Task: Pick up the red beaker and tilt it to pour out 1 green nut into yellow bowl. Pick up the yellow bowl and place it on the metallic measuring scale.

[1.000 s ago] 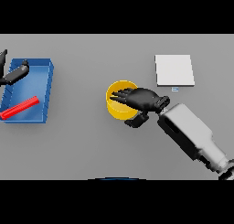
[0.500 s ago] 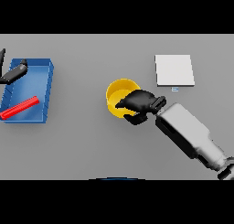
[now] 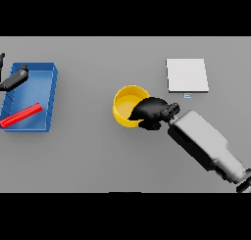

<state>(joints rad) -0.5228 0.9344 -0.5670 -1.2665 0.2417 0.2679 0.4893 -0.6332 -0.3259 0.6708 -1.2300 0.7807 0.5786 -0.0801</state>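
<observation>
Head view: yellow bowl (image 3: 128, 104) sits mid-table, the right hand (image 3: 151, 111) curled over its right rim — fingers wrapped on the edge. Metallic measuring scale (image 3: 187, 75) lies apart, upper right. Far left, a red beaker (image 3: 20, 115) lies in a blue tray (image 3: 49, 102); the left hand (image 3: 13, 80) hovers there — fingers unclear.

The right hand (image 3: 149, 111) gripped the near-right rim of the yellow bowl (image 3: 126, 103) at mid-table. Bare grey table (image 3: 98, 156) lay between the bowl and the metallic measuring scale (image 3: 187, 75), far and to the right, with nothing standing in that stretch. The blue tray (image 3: 49, 94) holding the red beaker (image 3: 20, 115) sat well apart at the left edge, where the left hand (image 3: 13, 79) hovered.
</observation>
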